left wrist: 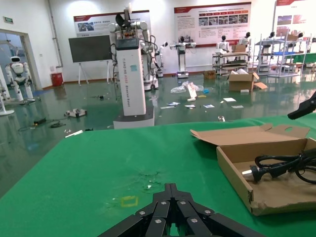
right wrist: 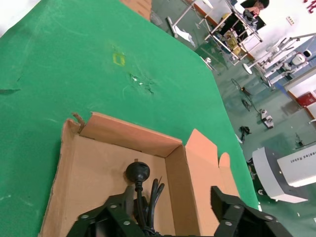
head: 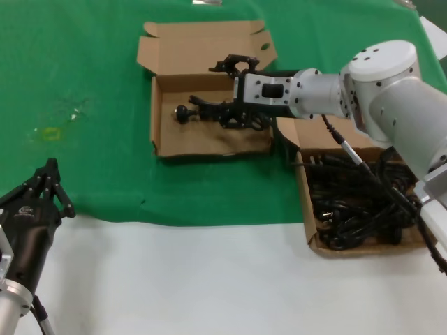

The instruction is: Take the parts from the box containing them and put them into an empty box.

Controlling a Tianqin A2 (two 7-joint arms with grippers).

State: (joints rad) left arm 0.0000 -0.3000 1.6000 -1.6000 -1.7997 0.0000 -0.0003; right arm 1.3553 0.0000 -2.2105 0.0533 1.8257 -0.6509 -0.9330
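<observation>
Right hand open over cord in box

A coiled black power cord lies inside the far cardboard box, its round moulded plug pointing toward that box's left wall, the loops bunched at the right end. This shallow brown box sits on the green cloth with its flap lid folded open and back. To its right, a second brown cardboard box is heaped with tangled black cords.
</observation>
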